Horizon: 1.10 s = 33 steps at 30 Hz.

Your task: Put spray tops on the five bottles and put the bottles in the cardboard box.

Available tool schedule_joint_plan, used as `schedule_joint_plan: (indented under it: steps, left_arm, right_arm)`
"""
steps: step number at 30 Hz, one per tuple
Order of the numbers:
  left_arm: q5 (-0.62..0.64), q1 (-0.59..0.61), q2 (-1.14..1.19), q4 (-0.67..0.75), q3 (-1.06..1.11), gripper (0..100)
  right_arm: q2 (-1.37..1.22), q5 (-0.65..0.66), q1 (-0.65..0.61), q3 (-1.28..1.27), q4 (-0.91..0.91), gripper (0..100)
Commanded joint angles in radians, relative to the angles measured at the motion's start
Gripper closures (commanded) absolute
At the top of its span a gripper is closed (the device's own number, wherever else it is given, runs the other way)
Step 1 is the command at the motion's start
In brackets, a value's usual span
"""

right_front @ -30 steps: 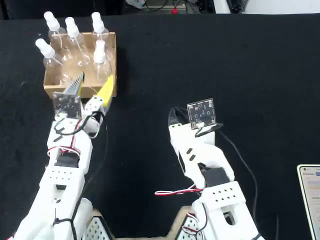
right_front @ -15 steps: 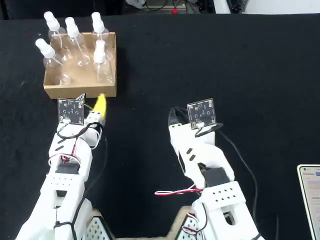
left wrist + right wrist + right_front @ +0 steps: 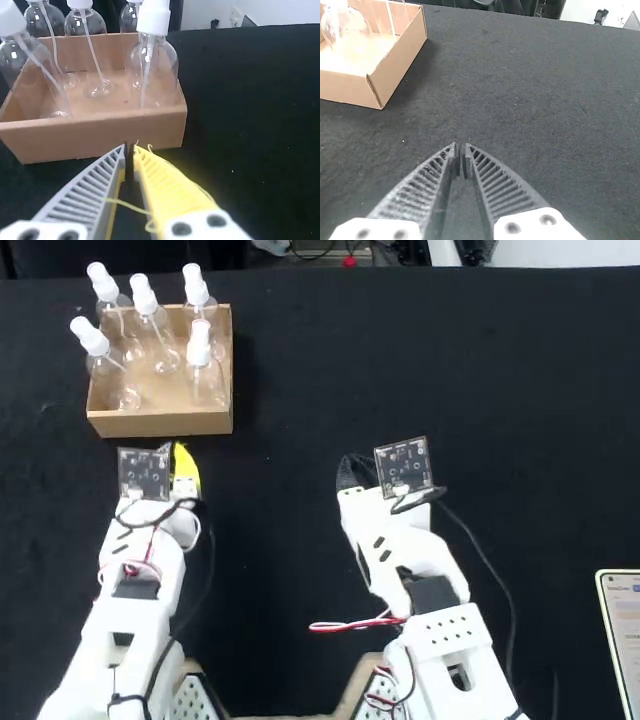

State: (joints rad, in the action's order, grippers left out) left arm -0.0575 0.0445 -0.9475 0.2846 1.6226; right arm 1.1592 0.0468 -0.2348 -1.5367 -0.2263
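Cardboard first, far left: the cardboard box point(image 3: 160, 423) sat near the back corner of the black table point(image 3: 420, 360). All five bottles point(image 3: 203, 375) stood inside it, each with a white spray top point(image 3: 199, 335) on. By my reckoning that was the job as good as done, so the only danger left was undoing it.

And the danger was close! The left gripper point(image 3: 131, 149) was pinched closed on nothing, grey and yellow fingers together. Its tips pointed straight at the box's front wall and stopped just short of it. Any push forward from there would, I judged, shove the box or rock the nearest bottle, the one in the front right corner. Those bottles looked tall, light and top-heavy, so a knock could tip one against its neighbours or over the low wall. A loose yellow thread point(image 3: 125, 204) lay across the fingers too, a possible snag. The left arm point(image 3: 135, 580) lay low along the table, pointing toward the box.

Moving across, the right arm point(image 3: 410, 560) sat folded up, well apart from the box. The right gripper point(image 3: 460, 150) was likewise closed and empty, nose angled down at bare cloth. It threatened nothing where it was.

At the far right edge a lit screen point(image 3: 620, 640) lay on the table, something a wide swing might catch.
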Motion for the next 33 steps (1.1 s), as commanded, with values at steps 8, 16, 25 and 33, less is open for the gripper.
schedule_joint_plan:
  steps: [8, 16, 25, 33]
  left_arm:
    - [-0.011, 0.041, -0.393, -0.275, 0.085, 97]
    - [-0.014, 0.041, -0.537, -0.73, 0.085, 97]
    - [-0.006, 0.033, -0.612, -1.068, 0.085, 97]
    - [-0.006, 0.031, -0.615, -1.185, 0.085, 97]
  right_arm:
    - [0.018, 0.008, -0.006, 0.007, 0.032, 98.6]
    - [0.018, 0.008, -0.005, 0.007, 0.032, 98.6]
    - [0.018, 0.0, -0.04, 0.027, 0.021, 98.8]
    - [0.018, 0.0, 0.095, 0.058, -0.227, 98.8]
